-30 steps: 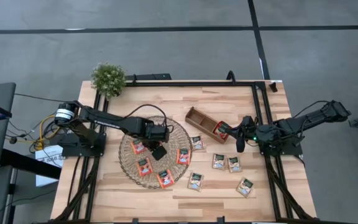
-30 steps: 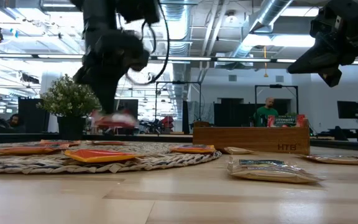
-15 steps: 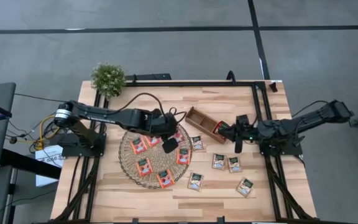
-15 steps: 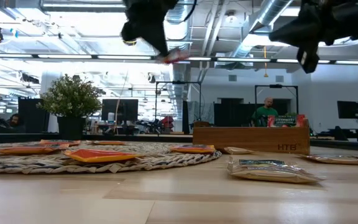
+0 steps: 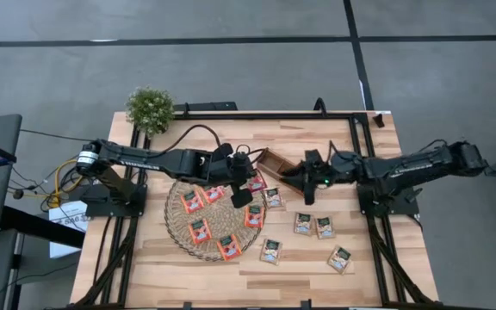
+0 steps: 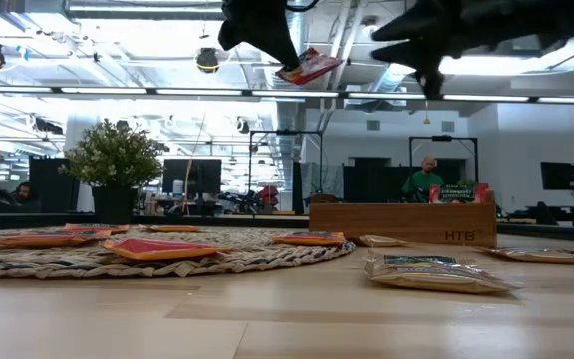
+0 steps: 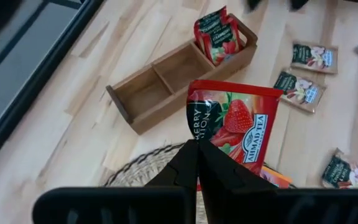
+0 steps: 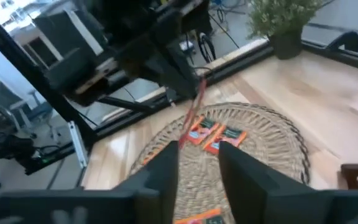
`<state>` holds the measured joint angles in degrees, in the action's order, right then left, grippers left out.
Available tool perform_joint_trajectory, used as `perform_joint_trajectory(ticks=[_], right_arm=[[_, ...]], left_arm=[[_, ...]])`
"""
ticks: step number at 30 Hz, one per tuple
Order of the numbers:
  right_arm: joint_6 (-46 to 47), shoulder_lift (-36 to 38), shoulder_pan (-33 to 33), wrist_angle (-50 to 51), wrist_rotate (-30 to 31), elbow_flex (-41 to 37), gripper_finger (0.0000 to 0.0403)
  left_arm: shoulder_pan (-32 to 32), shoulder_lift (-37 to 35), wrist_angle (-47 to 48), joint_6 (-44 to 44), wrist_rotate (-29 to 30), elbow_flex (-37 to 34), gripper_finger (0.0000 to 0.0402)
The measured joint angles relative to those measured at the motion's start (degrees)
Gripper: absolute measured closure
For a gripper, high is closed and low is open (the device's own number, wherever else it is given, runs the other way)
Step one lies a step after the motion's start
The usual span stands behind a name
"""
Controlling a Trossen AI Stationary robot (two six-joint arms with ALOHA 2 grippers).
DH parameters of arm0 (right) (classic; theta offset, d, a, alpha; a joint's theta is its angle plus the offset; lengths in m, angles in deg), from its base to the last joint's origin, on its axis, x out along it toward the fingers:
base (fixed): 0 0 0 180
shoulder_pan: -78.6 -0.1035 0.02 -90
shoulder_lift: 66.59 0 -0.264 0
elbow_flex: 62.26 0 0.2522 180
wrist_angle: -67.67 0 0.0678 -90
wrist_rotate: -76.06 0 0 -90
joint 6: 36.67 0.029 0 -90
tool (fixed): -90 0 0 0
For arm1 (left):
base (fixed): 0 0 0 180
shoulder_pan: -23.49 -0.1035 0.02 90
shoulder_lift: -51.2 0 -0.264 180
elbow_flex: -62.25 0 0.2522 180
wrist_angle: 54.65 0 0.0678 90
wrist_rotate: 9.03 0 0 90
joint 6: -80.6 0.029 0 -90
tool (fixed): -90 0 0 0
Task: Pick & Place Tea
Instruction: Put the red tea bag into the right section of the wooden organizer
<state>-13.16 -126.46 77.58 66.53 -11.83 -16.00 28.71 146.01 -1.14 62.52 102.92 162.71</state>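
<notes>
A red tea sachet (image 7: 235, 124) hangs in the air over the far right rim of the round wicker mat (image 5: 179, 226), held by my left gripper (image 7: 196, 154), which is shut on it. Several more red sachets (image 5: 199, 230) lie flat on the mat. Tan sachets (image 5: 303, 224) lie flat on the table to the right of the mat. The wooden tray (image 5: 274, 160) stands just beyond, with red sachets (image 7: 219, 37) upright in one end compartment. My right gripper (image 8: 197, 168) hovers open over the tray's right end, pointing at the left gripper and touching nothing. My left gripper pinches the red sachet between its two fingertips at one edge, near a corner (image 7: 197, 135). The fingers slant downward toward the table's right side. The sachet sticks out beyond the fingertips, tilted and lifted clear of the mat (image 6: 309, 67).
A small potted plant (image 5: 150, 108) stands at the table's far left corner. Black frame rails (image 5: 360, 138) run along the far edge and both sides. Bare wood lies along the near edge and far of the tray.
My left gripper has risen from the mat with the red sachet, turned, and moved toward the tray. The sachet now hangs well above the mat. My right gripper has swung toward the table's left, from beside the tray's right end to above it.
</notes>
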Motion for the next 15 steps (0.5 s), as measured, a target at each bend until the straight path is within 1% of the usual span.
perform_joint_trajectory(ticks=[4, 7, 10, 15], right_arm=[[-1.5, -4.5, 3.9, 5.1, -3.0, 4.7, 0.0238], [-3.0, -7.7, 6.1, 5.9, -7.3, 7.9, 0.0214], [-4.2, -10.3, 7.7, 5.9, -11.3, 10.8, 0.02], [-5.1, -13.5, 9.8, 5.9, -15.5, 14.4, 0.0196]], left_arm=[[0.2, 0.2, 0.1, 1.5, 1.0, 0.0, 0.0401], [0.2, 0.2, 0.1, 2.3, 1.1, 0.0, 0.0401], [0.2, 0.2, 0.0, 3.7, 1.1, 0.0, 0.0401], [0.2, 0.2, 0.1, 4.5, 1.3, 0.0, 0.0401]])
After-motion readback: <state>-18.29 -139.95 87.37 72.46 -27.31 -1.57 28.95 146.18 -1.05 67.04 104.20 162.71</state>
